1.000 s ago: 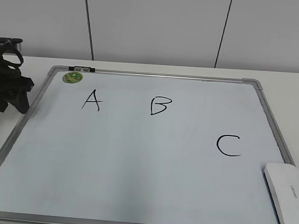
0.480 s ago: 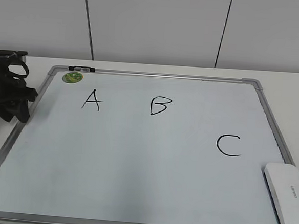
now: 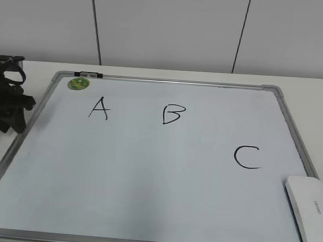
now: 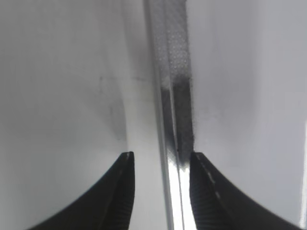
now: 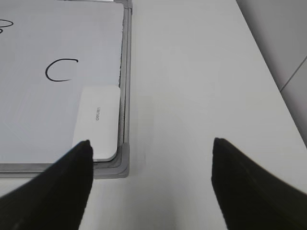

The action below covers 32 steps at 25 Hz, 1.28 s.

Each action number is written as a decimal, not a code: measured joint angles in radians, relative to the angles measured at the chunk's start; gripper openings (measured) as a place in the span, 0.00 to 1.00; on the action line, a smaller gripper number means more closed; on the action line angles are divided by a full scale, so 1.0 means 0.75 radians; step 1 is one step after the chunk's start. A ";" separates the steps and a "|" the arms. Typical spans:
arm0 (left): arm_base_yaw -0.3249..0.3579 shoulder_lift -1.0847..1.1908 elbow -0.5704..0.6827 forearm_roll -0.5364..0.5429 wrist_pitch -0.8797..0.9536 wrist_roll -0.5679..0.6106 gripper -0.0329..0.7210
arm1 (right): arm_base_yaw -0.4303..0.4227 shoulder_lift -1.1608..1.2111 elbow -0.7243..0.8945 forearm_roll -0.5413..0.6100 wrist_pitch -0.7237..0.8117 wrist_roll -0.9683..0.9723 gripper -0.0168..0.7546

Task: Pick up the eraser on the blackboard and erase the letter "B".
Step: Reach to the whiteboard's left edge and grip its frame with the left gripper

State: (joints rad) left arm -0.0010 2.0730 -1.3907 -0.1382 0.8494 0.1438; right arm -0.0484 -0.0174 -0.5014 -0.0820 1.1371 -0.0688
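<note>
Black left gripper (image 3: 7,107) hangs at left edge of big white grey-framed blackboard (image 3: 144,208), jaws narrowly apart, straddling frame rail, gripping nothing. Hand-drawn black letter "B" (image 3: 171,114) sits top-centre. White oblong plastic eraser (image 3: 309,213) lies in bottom-right corner. Right gripper (image 5: 151,165) wide apart, empty, over bare table just beside eraser.

The left gripper (image 3: 5,102) was a matte black plastic assembly with a looped black cable on top. Its curved black fingers (image 4: 117,196) tapered to points. The right gripper (image 5: 151,179) showed two broad, smooth black fingers (image 5: 57,187), blurred.
</note>
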 joint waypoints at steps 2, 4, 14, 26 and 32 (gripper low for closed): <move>0.006 0.000 0.000 -0.006 0.000 0.013 0.40 | 0.000 0.000 0.000 0.000 0.000 0.000 0.79; 0.006 0.000 0.000 -0.017 0.000 0.016 0.39 | 0.000 0.000 0.000 0.000 0.000 0.000 0.79; 0.006 0.036 0.000 -0.041 -0.005 0.019 0.37 | 0.000 0.000 0.000 0.000 0.000 0.000 0.79; 0.006 0.039 -0.003 -0.067 -0.021 0.019 0.14 | 0.000 0.000 0.000 0.000 0.000 0.000 0.79; 0.008 0.039 -0.003 -0.090 -0.024 0.017 0.06 | 0.000 0.000 0.000 0.000 0.000 0.000 0.79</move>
State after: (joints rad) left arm 0.0048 2.1023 -1.3927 -0.2058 0.8318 0.1563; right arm -0.0484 -0.0174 -0.5014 -0.0820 1.1371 -0.0688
